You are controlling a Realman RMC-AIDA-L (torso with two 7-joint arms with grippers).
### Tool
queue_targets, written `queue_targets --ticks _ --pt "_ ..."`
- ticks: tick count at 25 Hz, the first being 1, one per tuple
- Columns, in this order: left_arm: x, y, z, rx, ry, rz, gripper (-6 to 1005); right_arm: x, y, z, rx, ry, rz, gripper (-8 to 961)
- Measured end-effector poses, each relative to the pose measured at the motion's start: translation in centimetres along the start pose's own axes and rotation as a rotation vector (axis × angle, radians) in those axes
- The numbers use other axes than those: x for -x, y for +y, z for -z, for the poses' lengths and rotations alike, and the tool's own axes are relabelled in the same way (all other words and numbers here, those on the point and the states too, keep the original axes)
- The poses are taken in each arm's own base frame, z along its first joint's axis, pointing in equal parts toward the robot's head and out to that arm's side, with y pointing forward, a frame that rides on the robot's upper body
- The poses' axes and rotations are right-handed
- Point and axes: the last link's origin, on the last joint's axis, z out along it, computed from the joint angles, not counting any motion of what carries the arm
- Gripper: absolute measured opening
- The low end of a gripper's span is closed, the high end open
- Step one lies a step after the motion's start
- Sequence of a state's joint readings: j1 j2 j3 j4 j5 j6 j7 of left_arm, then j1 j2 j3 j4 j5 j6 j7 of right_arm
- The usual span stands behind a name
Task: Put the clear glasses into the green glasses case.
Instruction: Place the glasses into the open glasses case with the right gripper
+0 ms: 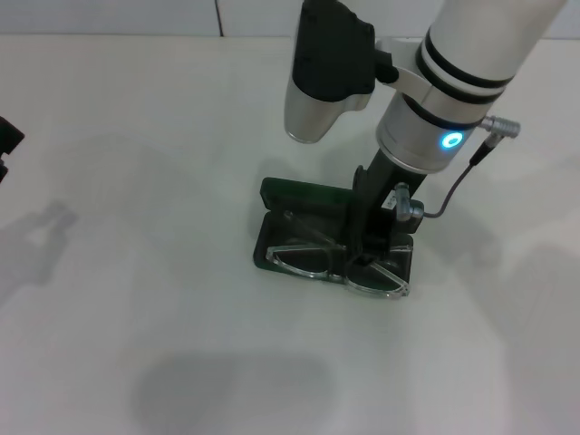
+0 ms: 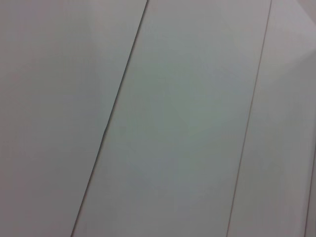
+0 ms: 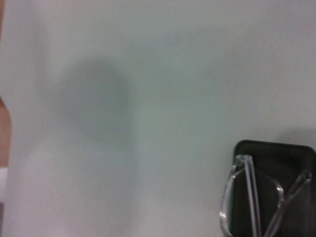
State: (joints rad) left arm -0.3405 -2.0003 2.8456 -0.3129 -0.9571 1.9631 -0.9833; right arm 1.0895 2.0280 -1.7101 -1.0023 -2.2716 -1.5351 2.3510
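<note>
**Right arm at the open case, glasses lying in the tray**

Head view: the green glasses case (image 1: 299,198) stands open near the middle of the tabletop (image 1: 136,272), lid raised at the far side. The clear glasses (image 1: 317,261) lie in its tray, long axis running along the case's length, lenses toward the near rim and partly over it, so they appear not fully seated. The right gripper (image 1: 362,249) descends directly over the bridge, at the middle of that long axis; its fingers look drawn together about the frame there, though actual contact cannot be confirmed. The right wrist view shows the frame (image 3: 252,202) resting over the dark lining (image 3: 291,163), arms folded. The left gripper (image 1: 7,145) is parked at the far left edge, well apart; whether its fingers are apart or together cannot be told. The case holds nothing but the glasses
</note>
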Motion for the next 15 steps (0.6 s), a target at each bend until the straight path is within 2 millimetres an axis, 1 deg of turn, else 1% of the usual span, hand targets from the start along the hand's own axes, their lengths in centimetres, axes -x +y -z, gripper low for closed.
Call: queue_targets --ticks 2,6,15 --pt "0.0 0.0 0.0 -0.002 -0.001 0.0 252 0.2 0.1 0.2 -0.022 0.012 0.0 276" --pt "0.1 0.0 -0.1 -0.004 -0.002 -0.004 252 -0.1 0.0 0.0 -0.046 0.054 -0.009 275" --pt "0.1 0.0 -0.3 0.0 0.002 -0.014 252 -0.2 -0.3 -1.5 -0.094 0.084 0.03 274"
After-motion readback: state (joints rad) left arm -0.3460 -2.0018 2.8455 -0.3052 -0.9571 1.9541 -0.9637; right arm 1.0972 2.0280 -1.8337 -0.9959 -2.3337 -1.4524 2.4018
